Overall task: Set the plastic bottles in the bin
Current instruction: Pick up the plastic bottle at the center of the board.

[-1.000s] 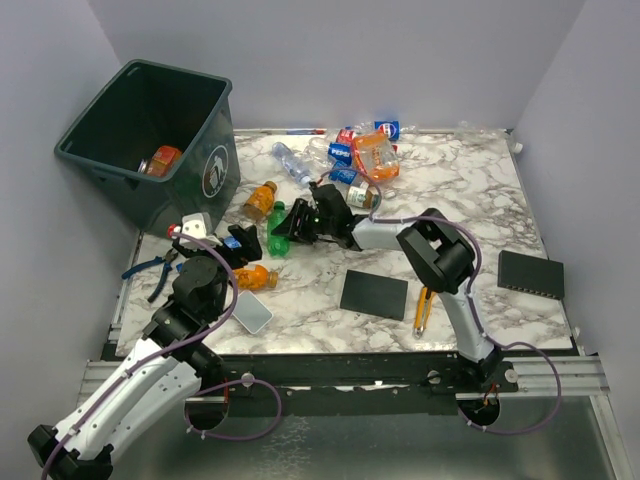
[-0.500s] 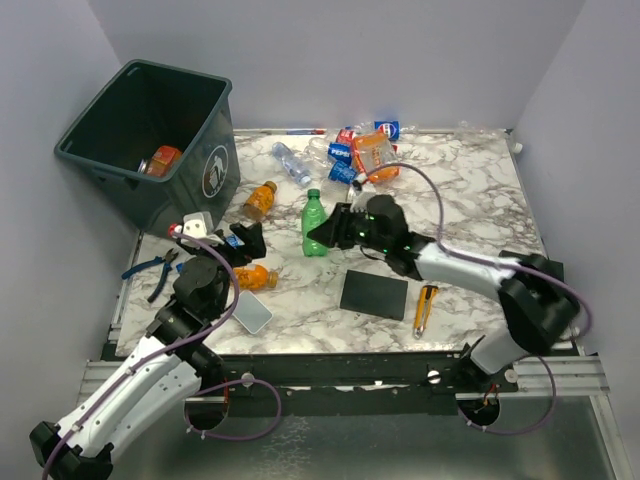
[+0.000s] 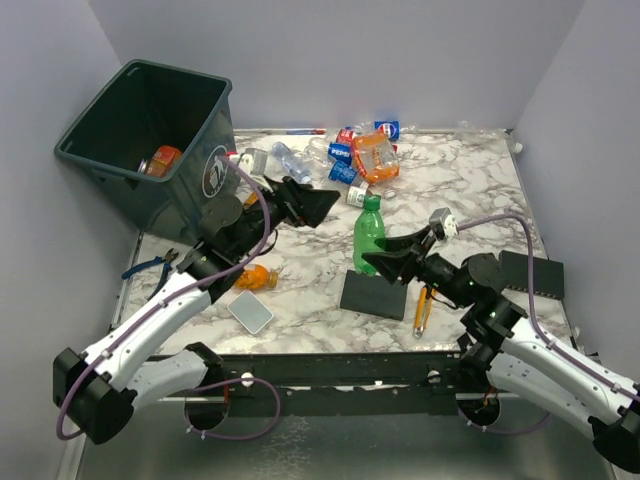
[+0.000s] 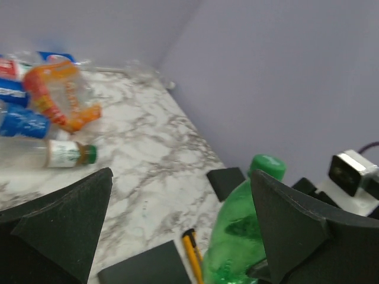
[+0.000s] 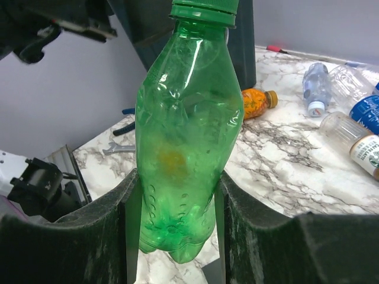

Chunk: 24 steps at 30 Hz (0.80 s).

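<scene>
Green bottle stands upright over the counter's middle, clamped low in the right gripper; the bin sits at the far-left corner, nearer the left gripper, which gapes empty toward the bottle. Counted: one bin, one orange bottle inside, two more orange ones on the counter's left part, and a far-edge heap too tangled to count

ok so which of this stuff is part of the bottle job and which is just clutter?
Job: green plastic bottle in the right pincer, small orange bottles, heap of crushed clear bottles, dark grey-green plastic bin.
Clutter: black flat square pad, yellow utility knife, blue-handled pliers.
</scene>
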### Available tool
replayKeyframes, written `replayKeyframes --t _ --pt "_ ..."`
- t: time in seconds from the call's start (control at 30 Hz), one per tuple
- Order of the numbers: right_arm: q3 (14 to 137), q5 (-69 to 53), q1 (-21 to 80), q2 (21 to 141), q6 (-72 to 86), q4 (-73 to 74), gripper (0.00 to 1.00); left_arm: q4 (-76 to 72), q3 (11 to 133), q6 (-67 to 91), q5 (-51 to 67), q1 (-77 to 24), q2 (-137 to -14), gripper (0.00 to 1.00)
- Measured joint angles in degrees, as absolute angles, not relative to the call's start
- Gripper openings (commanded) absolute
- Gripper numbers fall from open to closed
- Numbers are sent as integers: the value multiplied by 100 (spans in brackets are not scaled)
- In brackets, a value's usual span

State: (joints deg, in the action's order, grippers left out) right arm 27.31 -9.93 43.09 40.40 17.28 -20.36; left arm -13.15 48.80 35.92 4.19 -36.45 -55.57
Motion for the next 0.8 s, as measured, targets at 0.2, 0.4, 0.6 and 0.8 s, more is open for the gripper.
replayKeyframes --t 0.2,0.4,0.6,0.8 --pt "2370 -989 4313 3649 1586 -1887 25 -1922 5472 4189 2084 -3684 -6665 98" --pt "2285 -991 4313 3634 1584 -1833 24 -1968 5566 4250 2569 -3966 -7015 89" --pt "2285 -1017 4313 3750 1584 -1833 23 -1977 5581 4145 2722 -4139 -7078 73" --pt "2285 -1105 4313 3861 1586 -1833 23 -1898 5614 3957 2698 -4211 -7216 65"
